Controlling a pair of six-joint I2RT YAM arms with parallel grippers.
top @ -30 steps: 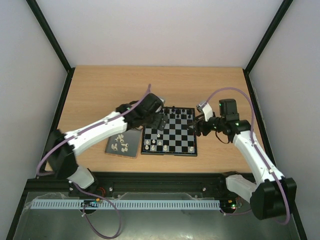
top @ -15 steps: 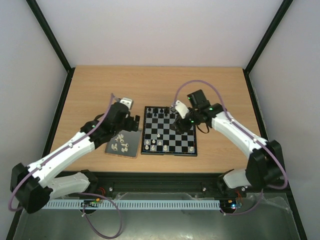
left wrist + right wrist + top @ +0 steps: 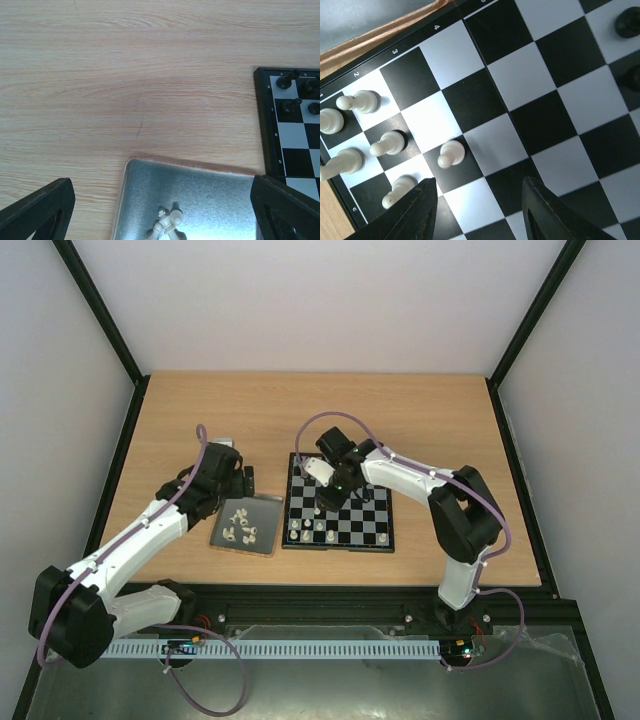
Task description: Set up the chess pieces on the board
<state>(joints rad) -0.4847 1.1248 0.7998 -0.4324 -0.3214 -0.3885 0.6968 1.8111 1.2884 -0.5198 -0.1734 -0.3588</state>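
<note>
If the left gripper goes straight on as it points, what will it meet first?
Probably the grey tray, its bare floor near the rim, not the white chess pieces; depth unclear.

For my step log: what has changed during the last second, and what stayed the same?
The left gripper drew back left, off the board, to the far edge of the tray. The right gripper swept left from the board's right edge to over its left half. Both are open and empty. Board, tray and white pieces look unmoved.
</note>
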